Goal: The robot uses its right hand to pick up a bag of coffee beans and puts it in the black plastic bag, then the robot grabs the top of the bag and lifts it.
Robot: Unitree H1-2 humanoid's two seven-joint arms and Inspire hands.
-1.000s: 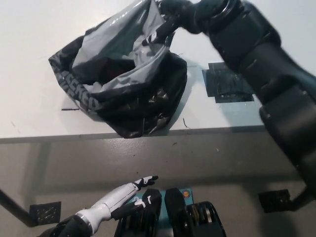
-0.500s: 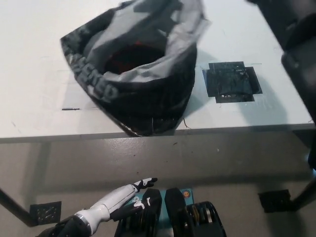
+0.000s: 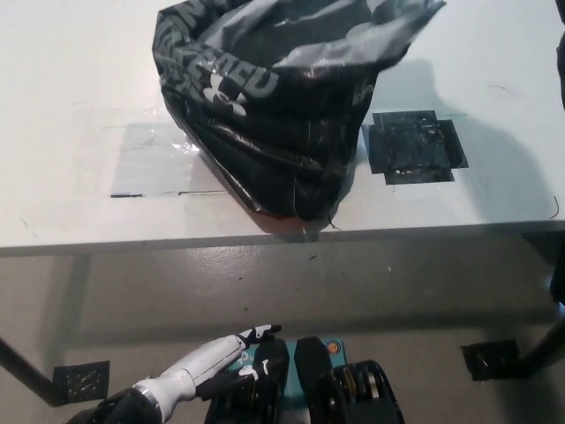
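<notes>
- a glossy black plastic bag (image 3: 274,115) with white lettering is standing bunched and creased near the front edge of a smooth white table (image 3: 79,115); its grey-lined top is running off the upper edge of the picture.
- a black square patch (image 3: 412,147) is lying flat just to the bag's right.
- the white left hand (image 3: 231,347) is hanging low below the table, holding nothing, fingers extended and slightly apart.
- the right hand is not showing.

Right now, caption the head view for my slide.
Black plastic bag standing on the white table; left robot hand rests low.
</notes>
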